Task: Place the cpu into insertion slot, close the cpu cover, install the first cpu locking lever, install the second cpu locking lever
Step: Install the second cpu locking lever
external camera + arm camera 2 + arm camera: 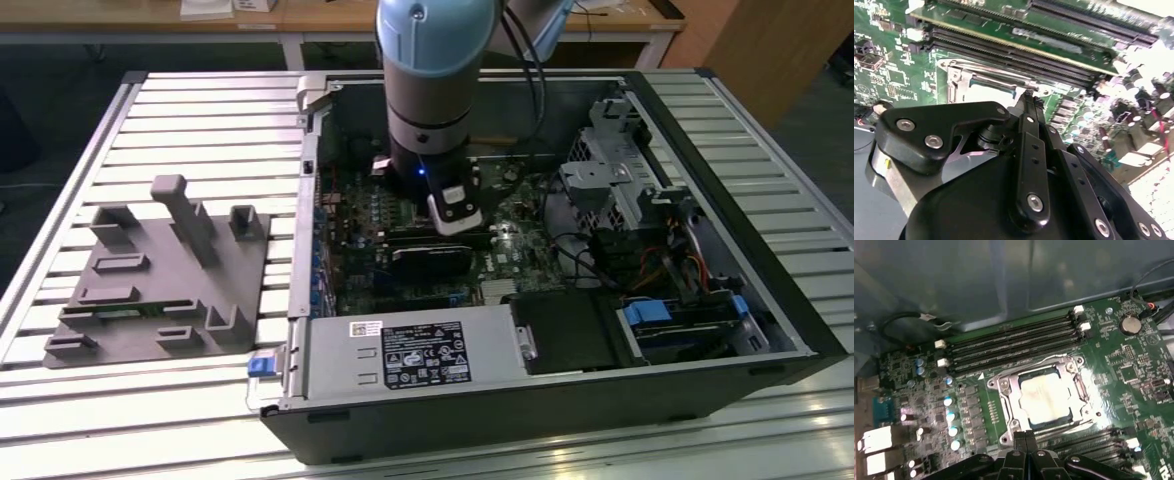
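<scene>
The cpu (1046, 400) sits in the insertion slot (1004, 390) under the cpu cover (1015, 405), just beyond the tool (1026, 436), whose fingertips are pressed together, holding nothing.

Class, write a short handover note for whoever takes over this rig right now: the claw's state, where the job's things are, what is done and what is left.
Claw: shut, with nothing seen between its tips. It is down at the edge of the insertion slot, inside the computer case.
Cpu: seated in the slot, pale face up.
Cpu cover: looks lowered, framing the cpu.
Done: cpu placed; cover apparently closed.
Left: the locking levers. These views do not show whether either is latched, so check both.
</scene>
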Controlling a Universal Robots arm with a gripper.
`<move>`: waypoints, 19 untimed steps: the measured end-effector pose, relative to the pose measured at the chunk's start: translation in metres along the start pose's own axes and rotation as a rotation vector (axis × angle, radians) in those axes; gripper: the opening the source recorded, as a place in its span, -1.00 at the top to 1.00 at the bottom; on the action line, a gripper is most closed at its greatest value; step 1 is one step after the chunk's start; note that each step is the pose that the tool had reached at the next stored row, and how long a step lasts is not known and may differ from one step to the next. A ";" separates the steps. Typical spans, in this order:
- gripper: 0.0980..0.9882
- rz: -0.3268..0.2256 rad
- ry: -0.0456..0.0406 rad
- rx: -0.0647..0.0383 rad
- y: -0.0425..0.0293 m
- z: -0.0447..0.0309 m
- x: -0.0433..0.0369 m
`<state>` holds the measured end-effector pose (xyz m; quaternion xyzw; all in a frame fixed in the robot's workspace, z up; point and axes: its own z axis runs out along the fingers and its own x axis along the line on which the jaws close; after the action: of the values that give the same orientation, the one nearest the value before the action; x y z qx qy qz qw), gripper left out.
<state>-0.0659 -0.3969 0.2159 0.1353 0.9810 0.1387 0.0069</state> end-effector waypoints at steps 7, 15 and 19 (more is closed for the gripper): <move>0.96 -0.002 -0.0095 0.035 0.0132 0.0053 -0.0073; 0.96 -0.004 -0.0210 0.077 0.0328 0.0126 -0.0148; 0.96 -0.005 -0.0278 0.101 0.0415 0.0155 -0.0162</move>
<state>-0.0386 -0.3587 0.2119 0.1348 0.9870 0.0868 0.0140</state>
